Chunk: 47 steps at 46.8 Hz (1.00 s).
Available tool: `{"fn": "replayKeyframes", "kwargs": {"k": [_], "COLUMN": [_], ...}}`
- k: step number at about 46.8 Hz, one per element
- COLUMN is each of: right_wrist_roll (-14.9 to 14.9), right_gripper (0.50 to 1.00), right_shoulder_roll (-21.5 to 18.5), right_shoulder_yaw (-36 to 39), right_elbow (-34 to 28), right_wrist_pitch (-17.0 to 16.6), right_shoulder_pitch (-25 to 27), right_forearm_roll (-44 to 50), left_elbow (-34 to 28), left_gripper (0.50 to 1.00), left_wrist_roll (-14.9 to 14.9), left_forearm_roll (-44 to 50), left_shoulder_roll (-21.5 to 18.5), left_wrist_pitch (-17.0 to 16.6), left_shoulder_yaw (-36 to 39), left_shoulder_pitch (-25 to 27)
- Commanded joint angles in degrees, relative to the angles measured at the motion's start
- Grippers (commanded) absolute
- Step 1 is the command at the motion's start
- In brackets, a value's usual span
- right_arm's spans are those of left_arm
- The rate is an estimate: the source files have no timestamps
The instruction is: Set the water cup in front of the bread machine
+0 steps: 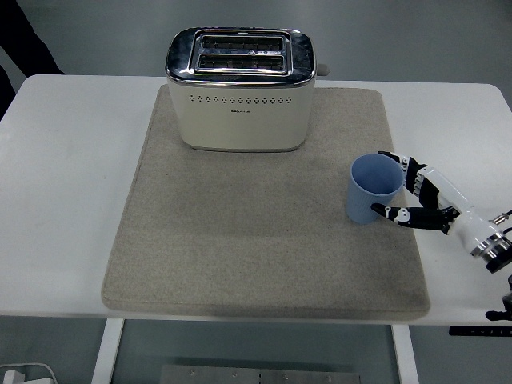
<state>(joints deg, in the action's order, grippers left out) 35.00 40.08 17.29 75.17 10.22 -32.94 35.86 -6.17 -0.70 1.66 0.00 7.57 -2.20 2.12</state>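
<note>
The right hand (412,194) reaches around the blue water cup (374,188), fingers spread on both sides – not closed on it. The cup stands upright on a beige felt mat (240,240) covering the white table (64,200). Far left of the hand stands the cream toaster (238,90) – grey floor beyond.

Test-bench setting: bare white table (64,200), grey mat (240,240), grey floor.
</note>
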Motion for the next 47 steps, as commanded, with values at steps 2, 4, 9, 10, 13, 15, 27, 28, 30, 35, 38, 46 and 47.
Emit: {"fn": "replayKeyframes", "kwargs": {"k": [2, 4, 9, 10, 13, 15, 27, 28, 30, 35, 38, 46, 47], "right_wrist_roll": [0.0, 0.0, 0.0, 0.0, 0.0, 0.0, 0.0, 0.0, 0.0, 0.0, 0.0, 0.0, 0.0], "right_gripper": [0.911, 0.911, 0.909, 0.909, 0.907, 0.905, 0.507, 0.5, 0.5, 0.5, 0.5, 0.5, 0.5], "right_shoulder_roll": [-1.8, -2.4, -2.7, -2.9, -3.3, -3.3, -3.3, -3.3, -3.3, -3.3, -3.3, -3.3, -3.3], "right_shoulder_yaw": [-0.1, -0.1, -0.1, -0.1, -0.1, -0.1, -0.1, -0.1, -0.1, -0.1, 0.0, 0.2, 0.2], "right_elbow": [-0.6, -1.0, -1.7, -1.7, -1.7, -1.8, -2.1, -2.1, -2.1, -2.1, -2.1, -1.9, -1.8], "right_wrist_pitch": [0.0, 0.0, -0.1, -0.1, -0.1, -0.1, -0.1, -0.1, -0.3, -1.0, -1.3, -1.5, -1.6], "right_shoulder_pitch": [-0.8, -0.9, -1.0, -1.1, -1.2, -1.2, -1.3, -1.3, -1.3, -1.3, -1.3, -2.7, -2.7], "right_forearm_roll": [0.2, 0.4, 0.5, 0.6, 0.8, 1.1, 1.8, 1.8, 1.9, 3.4, 3.3, 2.6, 2.6], "left_elbow": [0.0, -0.1, -0.1, 0.0, 0.0, 0.0, 0.0, -0.1, -0.1, 0.0, 0.0, -0.1, -0.1], "left_gripper": [1.0, 1.0, 1.0, 1.0, 1.0, 1.0, 1.0, 1.0, 1.0, 1.0, 1.0, 1.0, 1.0], "left_wrist_roll": [0.0, 0.0, 0.0, 0.0, 0.0, 0.0, 0.0, 0.0, 0.0, 0.0, 0.0, 0.0, 0.0], "left_forearm_roll": [0.0, 0.0, 0.0, 0.0, 0.0, 0.0, 0.0, -0.1, 0.0, 0.0, 0.0, 0.0, 0.0], "left_shoulder_roll": [0.0, 0.0, 0.0, 0.0, 0.0, 0.0, 0.0, 0.0, 0.0, 0.0, 0.0, 0.0, 0.0], "left_wrist_pitch": [0.1, 0.0, 0.0, 0.0, 0.0, 0.0, 0.0, 0.0, 0.0, 0.0, 0.1, 0.0, 0.0], "left_shoulder_yaw": [0.0, 0.0, 0.0, 0.0, 0.0, 0.0, 0.0, 0.0, 0.0, 0.0, 0.0, 0.0, 0.0], "left_shoulder_pitch": [0.0, 0.0, 0.0, 0.0, 0.0, 0.0, 0.0, 0.0, 0.0, 0.0, 0.0, 0.0, 0.0]}}
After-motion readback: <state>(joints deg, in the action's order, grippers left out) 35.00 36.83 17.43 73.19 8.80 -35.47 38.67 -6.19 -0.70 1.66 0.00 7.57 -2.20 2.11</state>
